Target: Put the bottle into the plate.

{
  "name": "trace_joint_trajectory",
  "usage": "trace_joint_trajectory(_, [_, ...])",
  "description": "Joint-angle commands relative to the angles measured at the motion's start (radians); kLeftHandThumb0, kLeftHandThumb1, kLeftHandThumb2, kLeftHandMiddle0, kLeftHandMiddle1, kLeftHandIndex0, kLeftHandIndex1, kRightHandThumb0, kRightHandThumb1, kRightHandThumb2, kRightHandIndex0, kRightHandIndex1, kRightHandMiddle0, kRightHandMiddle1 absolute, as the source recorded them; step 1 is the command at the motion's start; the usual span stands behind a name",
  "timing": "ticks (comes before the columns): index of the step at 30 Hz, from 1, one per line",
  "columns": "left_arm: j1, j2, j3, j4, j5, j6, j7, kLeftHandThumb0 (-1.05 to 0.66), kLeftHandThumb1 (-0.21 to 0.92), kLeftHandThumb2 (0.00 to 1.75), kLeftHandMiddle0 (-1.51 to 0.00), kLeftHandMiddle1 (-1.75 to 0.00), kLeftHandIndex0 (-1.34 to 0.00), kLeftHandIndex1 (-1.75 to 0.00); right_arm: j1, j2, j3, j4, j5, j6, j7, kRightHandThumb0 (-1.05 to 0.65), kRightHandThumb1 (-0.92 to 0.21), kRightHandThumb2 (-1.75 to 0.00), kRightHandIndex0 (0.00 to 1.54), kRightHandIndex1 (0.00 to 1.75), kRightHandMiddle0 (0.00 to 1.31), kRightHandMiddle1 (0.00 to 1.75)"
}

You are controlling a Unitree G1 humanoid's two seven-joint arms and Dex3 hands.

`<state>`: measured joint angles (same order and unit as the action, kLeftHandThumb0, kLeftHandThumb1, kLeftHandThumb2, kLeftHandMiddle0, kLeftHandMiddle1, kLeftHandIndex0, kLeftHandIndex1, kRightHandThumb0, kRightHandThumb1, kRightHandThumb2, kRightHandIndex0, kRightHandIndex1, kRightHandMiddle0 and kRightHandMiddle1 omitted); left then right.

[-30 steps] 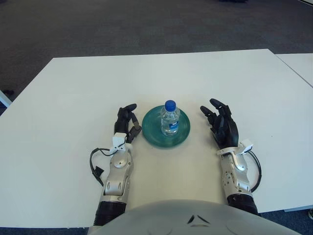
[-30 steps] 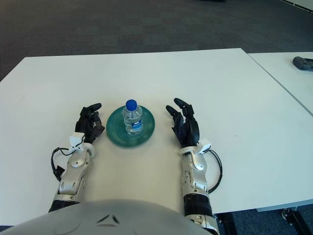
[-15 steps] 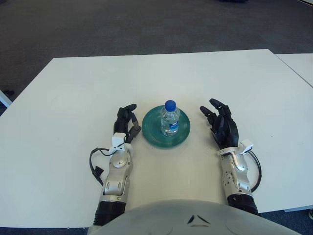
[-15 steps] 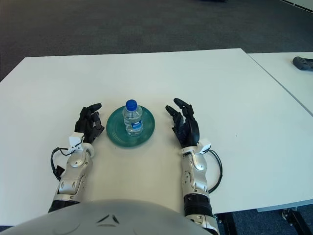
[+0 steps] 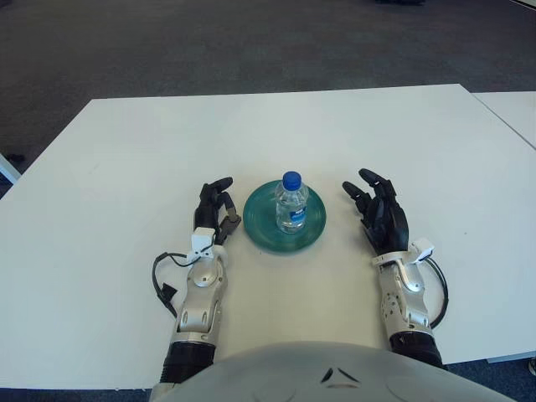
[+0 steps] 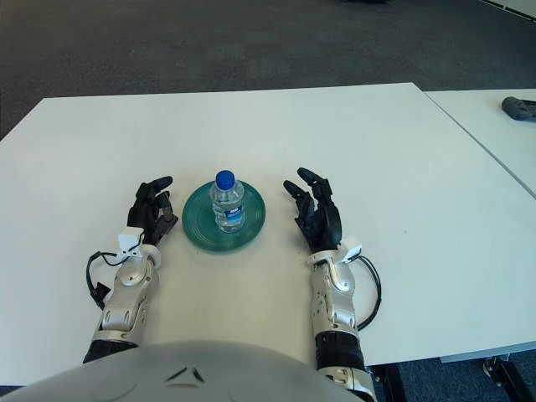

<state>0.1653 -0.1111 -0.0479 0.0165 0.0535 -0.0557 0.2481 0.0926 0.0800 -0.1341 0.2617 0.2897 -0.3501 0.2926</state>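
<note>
A small clear water bottle with a blue cap stands upright in the middle of a round green plate on the white table. My left hand shows just left of the plate's rim, fingers loosely curled and holding nothing. To the right of the plate, a short gap away, is my right hand, its fingers spread and empty. Neither hand touches the bottle.
The white table stretches wide on all sides of the plate. A second white table stands at the right, with a dark object on it. Dark carpet lies beyond the far edge.
The left hand has not moved. Bottle, plate and right hand stay as they were.
</note>
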Motion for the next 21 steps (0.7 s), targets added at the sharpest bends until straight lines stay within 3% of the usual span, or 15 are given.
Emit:
trace_joint_trajectory(1, [0.013,-0.015,0.006,0.049,-0.002,0.033,-0.002,-0.5,0.92,0.84,-0.56,-0.83,-0.36,-1.06,0.04,-0.02,-0.027,0.054,0.01,0.033,-0.008,-0.68,-0.92,-0.66,0.51,0.67,0.15,0.97])
trace_joint_trajectory(10, [0.005,-0.016,-0.004,0.08,0.001,-0.001,-0.01,-0.51,0.92,0.85,-0.54,-0.83,-0.35,-1.05,0.038,-0.033,-0.034,0.048,0.024,0.048,0.002,-0.68,-0.92,-0.63,0.52,0.68,0.15,0.97])
trace_joint_trajectory(21, [0.011,-0.008,-0.013,0.13,-0.033,-0.1,-0.077,-0.6,0.92,0.82,-0.52,-0.78,-0.32,-1.04,0.044,-0.052,-0.036,0.026,0.025,0.063,0.011,-0.69,-0.92,-0.63,0.51,0.67,0.14,0.97])
